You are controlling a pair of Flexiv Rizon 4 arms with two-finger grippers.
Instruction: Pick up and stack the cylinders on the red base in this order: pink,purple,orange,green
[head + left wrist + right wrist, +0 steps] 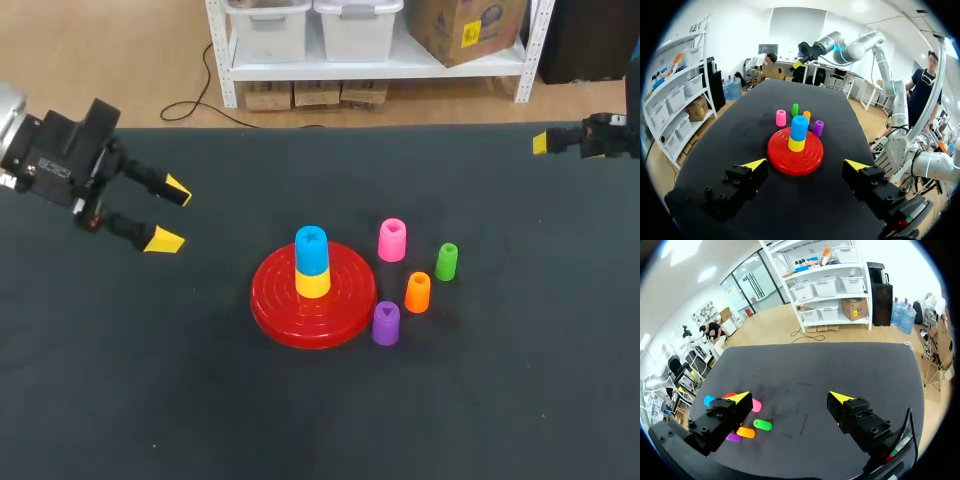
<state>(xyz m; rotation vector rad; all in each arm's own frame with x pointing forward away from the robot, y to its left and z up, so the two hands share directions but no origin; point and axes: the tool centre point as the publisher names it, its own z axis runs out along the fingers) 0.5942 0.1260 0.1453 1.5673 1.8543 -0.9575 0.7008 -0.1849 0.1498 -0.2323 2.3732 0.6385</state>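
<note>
A red base (345, 310) is seen near the middle of the black surface (520, 400). A yellow cylinder (313, 284) is stood upright on the base's centre, and a blue cylinder (311, 250) is stacked on top of it.

Four loose cylinders are stood upright on the surface on the side of the base facing the right edge; none is on the base. The pink cylinder (392, 240) is placed farthest toward the far edge, just beside the base rim. The green cylinder (446, 262) is set nearest the right edge, apart from the pink cylinder. The orange cylinder (417, 292) is found between the green cylinder and the purple cylinder (386, 323), near the rim. The purple cylinder is placed closest to the near edge, right at the rim; whether they touch cannot be told.

The left end effector (168, 215) is held over the surface toward the left edge, well apart from the base. It is released, fingers spread, nothing held. In the left wrist view the base and its stack are seen ahead of it.

The right end effector (790, 397) is held by the far right corner, well apart from all cylinders. It is released, fingers wide apart, nothing between them. In the right wrist view the loose cylinders are seen ahead, beside one finger, the purple cylinder partly hidden by it.
</note>
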